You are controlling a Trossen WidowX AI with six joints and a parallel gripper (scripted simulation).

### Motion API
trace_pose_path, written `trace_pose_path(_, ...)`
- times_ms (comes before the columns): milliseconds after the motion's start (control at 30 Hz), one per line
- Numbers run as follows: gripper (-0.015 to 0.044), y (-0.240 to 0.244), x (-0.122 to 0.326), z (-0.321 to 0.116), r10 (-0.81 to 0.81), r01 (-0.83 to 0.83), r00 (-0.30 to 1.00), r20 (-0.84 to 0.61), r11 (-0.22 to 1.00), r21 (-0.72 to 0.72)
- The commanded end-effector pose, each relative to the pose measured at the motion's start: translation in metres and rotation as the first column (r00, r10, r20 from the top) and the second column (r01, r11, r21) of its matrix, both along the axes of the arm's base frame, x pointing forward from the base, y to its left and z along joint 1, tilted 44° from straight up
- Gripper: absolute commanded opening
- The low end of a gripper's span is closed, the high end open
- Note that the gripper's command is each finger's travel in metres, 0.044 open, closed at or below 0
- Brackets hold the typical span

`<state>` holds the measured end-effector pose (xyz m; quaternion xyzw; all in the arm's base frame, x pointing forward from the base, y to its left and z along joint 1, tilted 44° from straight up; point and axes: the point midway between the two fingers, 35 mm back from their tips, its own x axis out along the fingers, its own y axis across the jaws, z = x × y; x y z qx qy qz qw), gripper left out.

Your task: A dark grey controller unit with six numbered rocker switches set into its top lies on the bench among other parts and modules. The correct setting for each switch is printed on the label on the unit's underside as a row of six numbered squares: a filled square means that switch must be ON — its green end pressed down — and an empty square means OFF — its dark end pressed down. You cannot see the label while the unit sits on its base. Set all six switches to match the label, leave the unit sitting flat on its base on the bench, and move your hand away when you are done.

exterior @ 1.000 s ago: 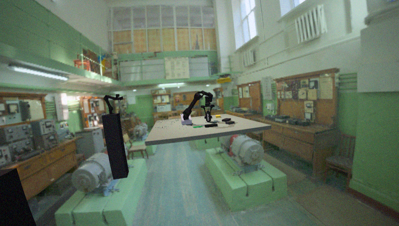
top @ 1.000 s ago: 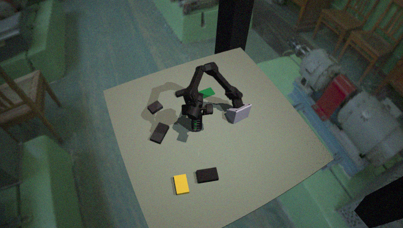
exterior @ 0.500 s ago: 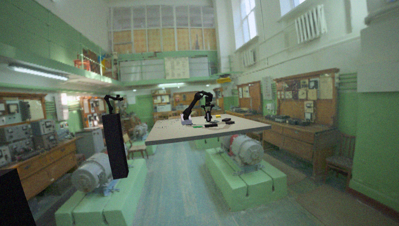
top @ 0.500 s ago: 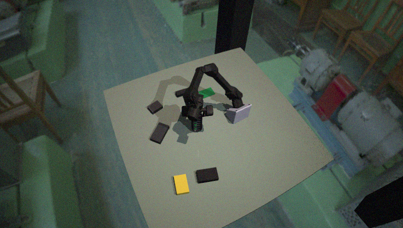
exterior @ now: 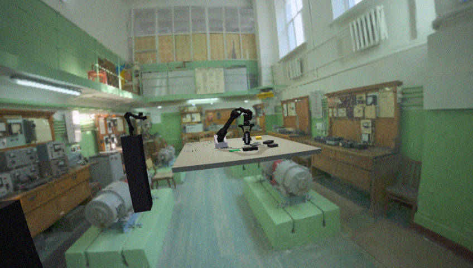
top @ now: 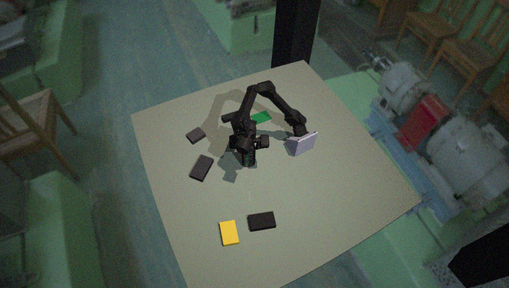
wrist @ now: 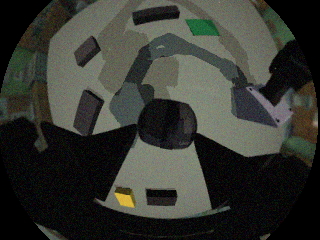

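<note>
The dark grey controller unit is upright between the two fingers of my gripper, which is shut on it. In the top view its switch face shows small green marks, too small to read one by one. In the exterior view its other face shows small pale marks, also too small to read. In the wrist view I see it end-on as a dark rounded shape with a finger at each side. It is low over the bench; any gap beneath is unclear.
Dark blocks lie left of the unit in the top view. Another dark block is beside a yellow block. A green plate lies behind the arm.
</note>
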<state>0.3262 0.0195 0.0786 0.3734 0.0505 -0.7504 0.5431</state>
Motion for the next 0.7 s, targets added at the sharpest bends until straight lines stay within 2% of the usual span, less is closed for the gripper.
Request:
trace_pose_path(0,0.0336,0.0026,0.0026,-0.005,0.003,-0.003,1.0,-0.001,1.0,0.014)
trace_pose_path(667,0.0336,0.011,0.0104,-0.0149,0.018,-0.019,1.0,0.019,0.998,0.054)
